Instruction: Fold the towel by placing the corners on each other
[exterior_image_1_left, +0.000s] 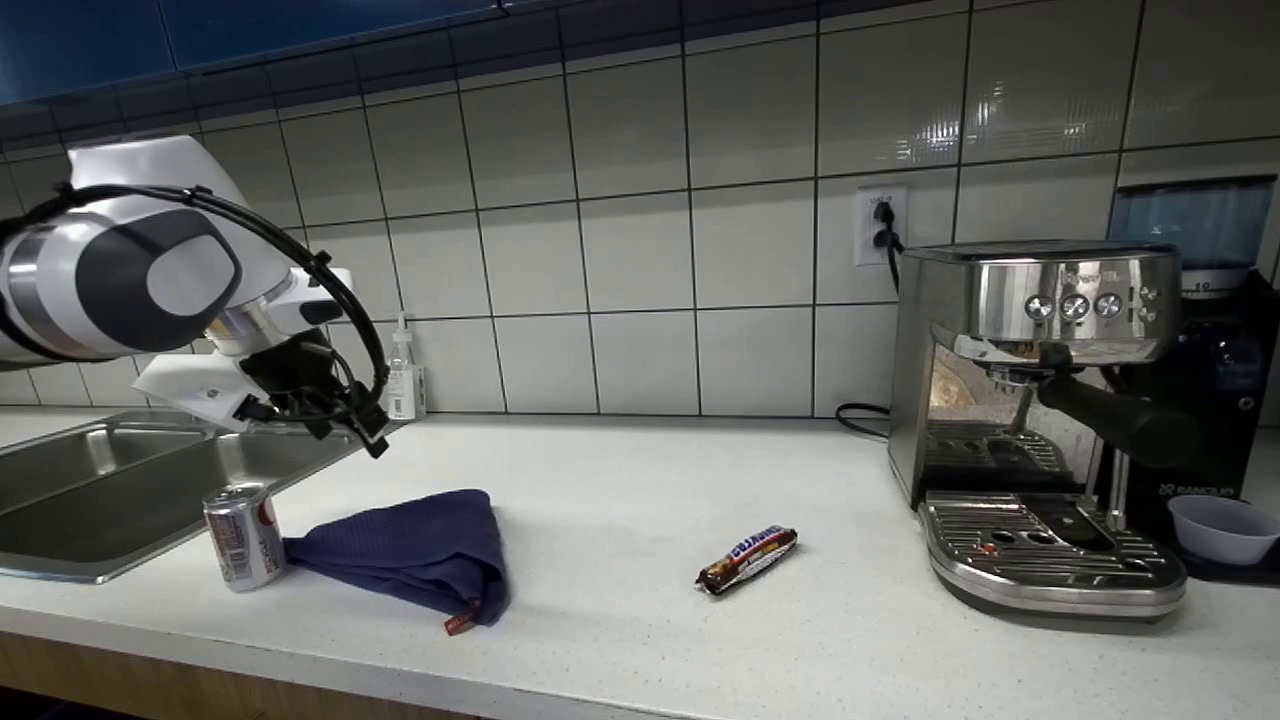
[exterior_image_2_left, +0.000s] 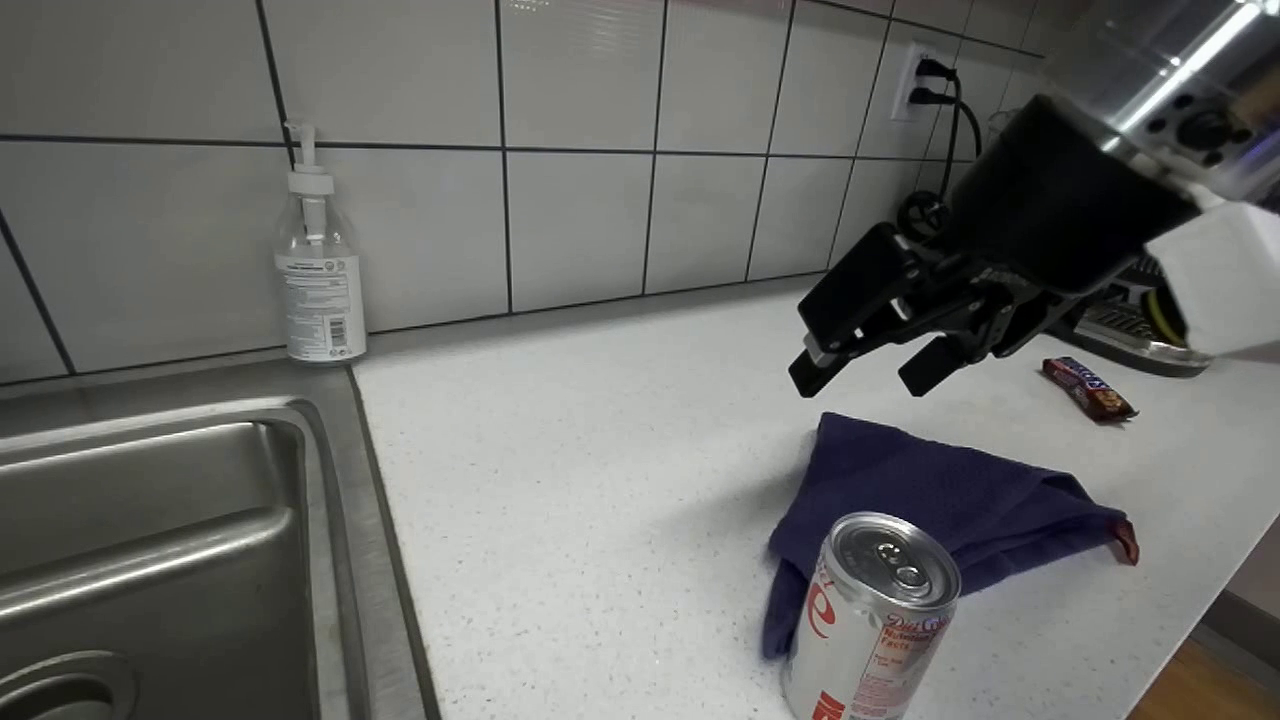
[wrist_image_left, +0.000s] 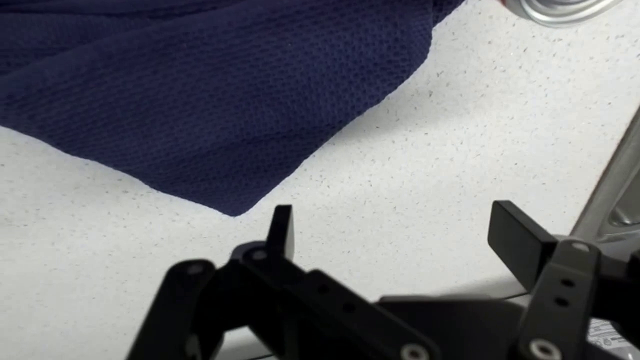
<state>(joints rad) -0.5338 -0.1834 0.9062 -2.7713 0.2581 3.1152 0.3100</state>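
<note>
The navy towel (exterior_image_1_left: 415, 550) (exterior_image_2_left: 930, 480) (wrist_image_left: 225, 100) lies on the counter in a rough triangle, with folded layers and creases. One pointed corner (wrist_image_left: 234, 202) faces the gripper in the wrist view. Another corner runs up to the can, and a red tag (exterior_image_1_left: 460, 624) (exterior_image_2_left: 1127, 541) pokes out at the counter's front side. Above the cloth, clear of it, hangs my gripper (exterior_image_1_left: 348, 435) (exterior_image_2_left: 865, 382) (wrist_image_left: 390, 215). Its fingers are spread wide, and only countertop shows between them in the wrist view. How the inner layers' corners lie is hidden.
A silver can (exterior_image_1_left: 245, 540) (exterior_image_2_left: 870, 630) stands right beside the towel. The sink (exterior_image_1_left: 200, 480) and a soap bottle (exterior_image_2_left: 320, 270) are close by. Farther along the counter lie a candy bar (exterior_image_1_left: 748, 560) and a coffee machine (exterior_image_1_left: 1040, 420). The tiled wall bounds the back.
</note>
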